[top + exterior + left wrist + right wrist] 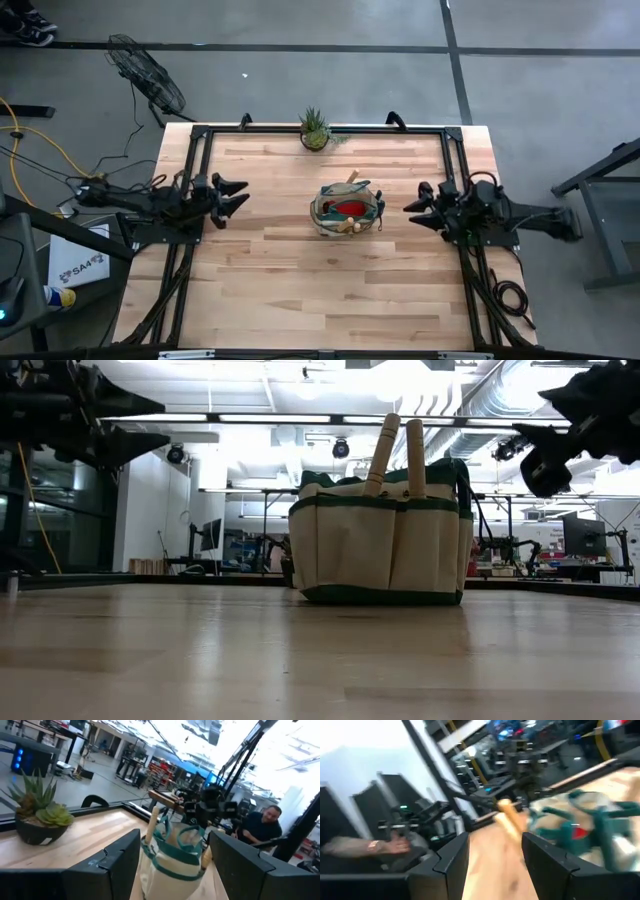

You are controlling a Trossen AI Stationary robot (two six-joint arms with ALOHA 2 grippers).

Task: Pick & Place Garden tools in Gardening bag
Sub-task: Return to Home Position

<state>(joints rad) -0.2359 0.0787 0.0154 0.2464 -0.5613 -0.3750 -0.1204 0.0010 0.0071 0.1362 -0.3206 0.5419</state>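
Dark left hand [233, 195] and right hand [417, 207] hang level flanking the bag [330, 215], both released; only handles [383, 452] show above its rim.

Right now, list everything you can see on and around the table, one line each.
gardening bag: one, tan with dark green trim, upright at the table's centre.
wooden handles: three, light brown, sticking up out of the bag.
red item: one, inside the bag; what it is cannot be told.
potted plant: one, spiky green, at the middle of the table's far edge.
table: one, light wood.
fan: one, dark, on the floor off the far left corner.
person: one, dark top, beyond the table.
left gripper: open, empty, left of the bag.
right gripper: open, empty, right of the bag.
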